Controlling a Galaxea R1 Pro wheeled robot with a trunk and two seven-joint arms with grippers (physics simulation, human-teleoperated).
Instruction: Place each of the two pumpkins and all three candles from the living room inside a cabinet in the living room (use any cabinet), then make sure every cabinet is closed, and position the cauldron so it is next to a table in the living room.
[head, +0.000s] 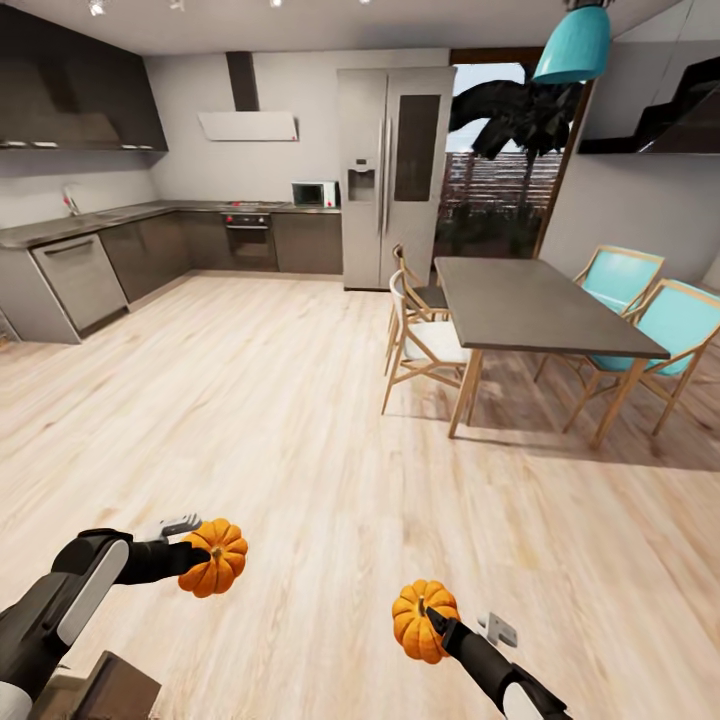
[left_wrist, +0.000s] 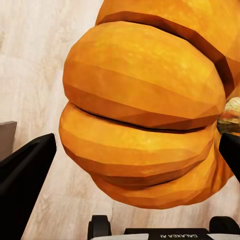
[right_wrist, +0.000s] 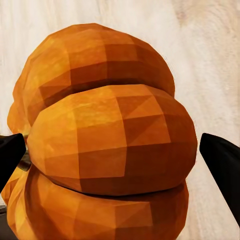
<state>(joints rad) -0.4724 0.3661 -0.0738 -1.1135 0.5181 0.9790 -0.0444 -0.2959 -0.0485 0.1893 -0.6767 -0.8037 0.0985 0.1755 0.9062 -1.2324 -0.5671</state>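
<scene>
While the robot faces a kitchen and dining area, both arms reach out low over the light wood plank floor (head: 300, 420), each carrying 1 pumpkin.

Left tool (head: 205, 558): closed on the left pumpkin (head: 213, 557), held above the floor at the lower left of the head view. In the left wrist view this pumpkin (left_wrist: 145, 110) bulges between the 2 black fingers (left_wrist: 25, 170), 1 on each flank, ribs running crosswise.

Right tool (head: 432, 620): closed on the right pumpkin (head: 423, 620), held above the floor at the lower centre-right of the head view. In the right wrist view the pumpkin (right_wrist: 107, 150) sits between 2 dark fingers (right_wrist: 222, 165) at either side, pale floor behind it.

The 2 pumpkins are well apart from each other, neither touching the floor.

Surroundings: dining table (head: 535, 305) with grey top and wooden legs at right, bare top. 2 teal chairs (head: 675, 325) on its far side, 2 pale chairs (head: 425, 340) on its near side. Steel fridge (head: 390, 175) against the back wall. Dark kitchen cupboards (head: 150, 250) with oven (head: 250, 240) along the left and back walls; microwave (head: 313, 193) on the counter. Teal pendant lamp (head: 573, 45) hangs above the dining table.
</scene>
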